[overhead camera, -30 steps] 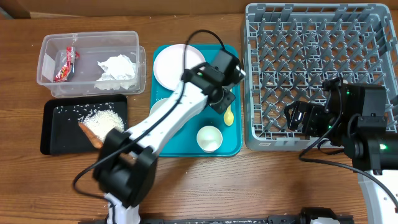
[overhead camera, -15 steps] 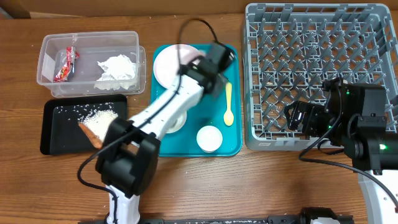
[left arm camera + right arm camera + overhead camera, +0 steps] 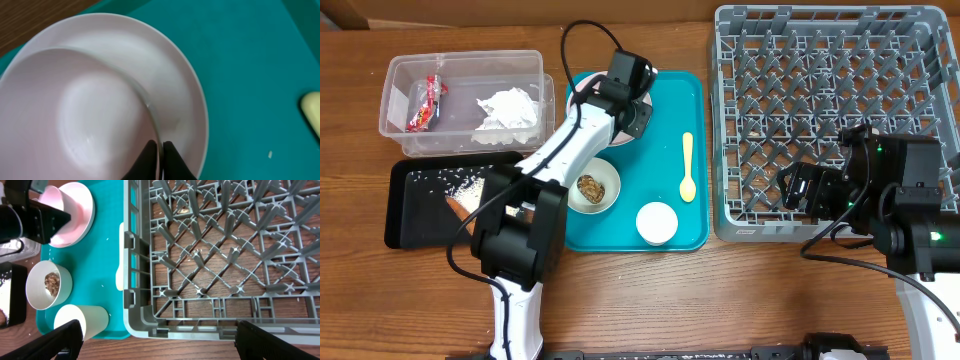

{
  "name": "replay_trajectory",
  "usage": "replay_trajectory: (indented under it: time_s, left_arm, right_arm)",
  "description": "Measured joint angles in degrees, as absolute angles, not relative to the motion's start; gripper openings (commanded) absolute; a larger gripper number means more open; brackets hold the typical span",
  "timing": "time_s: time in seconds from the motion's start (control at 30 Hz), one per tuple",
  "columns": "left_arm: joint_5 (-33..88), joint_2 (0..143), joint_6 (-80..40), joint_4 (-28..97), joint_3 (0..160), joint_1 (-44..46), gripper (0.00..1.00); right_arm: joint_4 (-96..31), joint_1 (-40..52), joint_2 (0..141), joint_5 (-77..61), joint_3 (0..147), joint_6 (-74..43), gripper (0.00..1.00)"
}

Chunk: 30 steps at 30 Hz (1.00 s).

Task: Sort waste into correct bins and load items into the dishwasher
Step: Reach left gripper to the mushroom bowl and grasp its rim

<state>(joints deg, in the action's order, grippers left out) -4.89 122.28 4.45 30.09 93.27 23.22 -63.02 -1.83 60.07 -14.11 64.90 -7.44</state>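
Bowl rim pinched on the plate
Clear tub [image 3: 395, 75] holds the red wrapper [image 3: 423, 104] and napkin [image 3: 508, 108]. On the teal tray [image 3: 665, 215], the left gripper [image 3: 161, 148] is closed on a small bowl [image 3: 80, 115] sitting on the pink plate [image 3: 182, 85]. The right gripper [image 3: 800, 188] gapes wide, empty, over the grey rack [image 3: 820, 60].

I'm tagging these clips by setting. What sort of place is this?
Probably a lab tabletop staged as a dish-clearing station, not a real kitchen: a grey dish rack sits straight on a wooden table, beside a teal serving tray.
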Motion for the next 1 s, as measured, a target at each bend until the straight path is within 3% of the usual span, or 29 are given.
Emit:
replay_trajectory:
  time_s: [0.03, 0.07, 0.2, 0.33, 0.4, 0.53, 0.67, 0.77, 1.0]
  left_arm:
    - [-4.67, 122.28, 4.43, 30.46, 93.27, 23.59, 0.88]
    - [-4.51, 122.28, 4.45, 30.89, 93.27, 23.99, 1.00]
    - [-5.04, 122.28, 3.05, 34.15, 93.60, 24.51, 1.00]
    - [-6.31, 122.28, 0.01, 46.76, 98.70, 24.47, 1.00]
    - [-6.72, 122.28, -1.39, 55.68, 104.90, 24.36, 0.90]
    - [-7.11, 120.05, -4.93, 68.34, 116.29, 24.43, 0.81]
    - [-7.35, 116.29, -13.85, 79.02, 118.78, 24.77, 0.67]
    - [-7.14, 115.57, -19.70, 80.18, 115.35, 24.77, 0.62]
    - [-3.97, 116.75, -25.47, 69.06, 98.48, 25.82, 0.58]
  right_arm:
    - [-63.00, -1.85, 60.07, -14.11, 64.90, -7.44, 1.00]
    - [-63.02, -1.83, 60.07, -14.11, 64.90, -7.49, 1.00]
    - [-63.02, -1.85, 60.07, -14.11, 64.90, -7.46, 1.00]
    - [-62.96, -1.83, 60.07, -14.13, 64.90, -7.46, 1.00]
    - [-62.59, -1.83, 60.07, -14.11, 64.90, -7.49, 1.00]
    - [-62.48, -1.85, 60.07, -14.11, 64.90, -7.46, 1.00]
    - [-62.46, -1.83, 60.07, -14.11, 64.90, -7.46, 1.00]
    - [-62.43, -1.83, 60.07, -14.09, 64.90, -7.49, 1.00]
    - [-62.13, -1.83, 60.07, -14.11, 64.90, -7.46, 1.00]
